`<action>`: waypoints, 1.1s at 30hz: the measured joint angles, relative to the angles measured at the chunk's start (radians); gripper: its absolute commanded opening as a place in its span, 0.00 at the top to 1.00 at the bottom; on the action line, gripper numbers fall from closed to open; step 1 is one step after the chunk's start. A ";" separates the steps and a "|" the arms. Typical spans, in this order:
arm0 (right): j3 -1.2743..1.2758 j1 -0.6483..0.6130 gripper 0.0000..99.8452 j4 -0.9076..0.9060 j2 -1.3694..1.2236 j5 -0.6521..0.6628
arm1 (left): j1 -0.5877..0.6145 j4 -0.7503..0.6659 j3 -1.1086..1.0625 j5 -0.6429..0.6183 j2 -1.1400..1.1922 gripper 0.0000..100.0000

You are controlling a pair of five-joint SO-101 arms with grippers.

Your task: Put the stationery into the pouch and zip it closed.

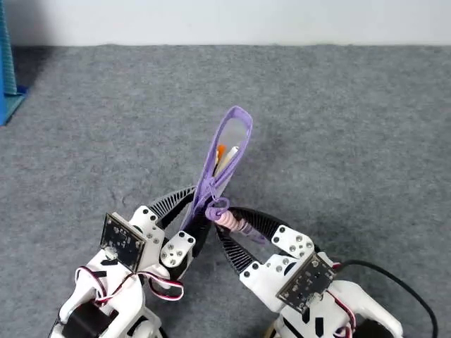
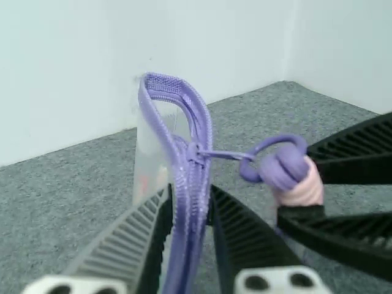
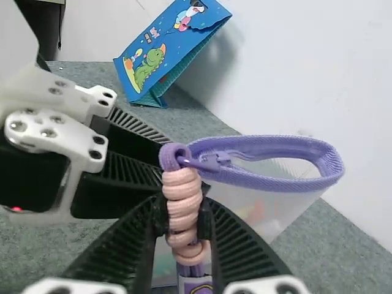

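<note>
A purple-edged clear pouch (image 1: pixel 224 165) hangs in the air above the table's (image 1: pixel 352 141) front middle, stationery (image 1: pixel 223 156) inside. The left jaws clench its zipped end, and the right jaws grasp the pink zipper pull (image 3: pixel 181 202). Zipping is the step in hand: next, the pull must be drawn along the open stretch.

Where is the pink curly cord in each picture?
High view: the pink curly cord lies low in the middle, at the pouch's near end.
Left wrist view: the cord is pinched by the right hand, beside the zipper.
Right wrist view: the cord stands clamped in that hand.
Shared landmark: the purple loop joining cord and zipper.
</note>
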State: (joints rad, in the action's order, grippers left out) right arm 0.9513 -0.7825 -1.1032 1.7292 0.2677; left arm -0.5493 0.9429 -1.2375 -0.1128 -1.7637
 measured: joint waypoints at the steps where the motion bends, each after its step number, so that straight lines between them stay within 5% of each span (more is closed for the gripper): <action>1: 0.000 0.011 0.99 0.000 0.000 0.000 | 0.000 0.000 0.002 0.000 0.000 0.99; 8: 0.000 0.094 0.99 0.018 0.003 0.000 | -0.003 0.028 0.002 0.000 -0.009 0.99; 23: 0.150 0.474 0.99 0.361 -0.017 0.000 | -0.006 0.313 0.175 -0.008 -0.011 0.99; 33: 0.290 0.634 0.99 0.529 -0.015 0.000 | 0.043 0.347 0.189 -0.008 -0.011 0.99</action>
State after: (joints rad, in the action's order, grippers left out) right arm 1.2413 -0.1488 -0.5738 1.7139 0.2677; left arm -0.5063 1.2896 -1.0487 -0.1204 -1.7745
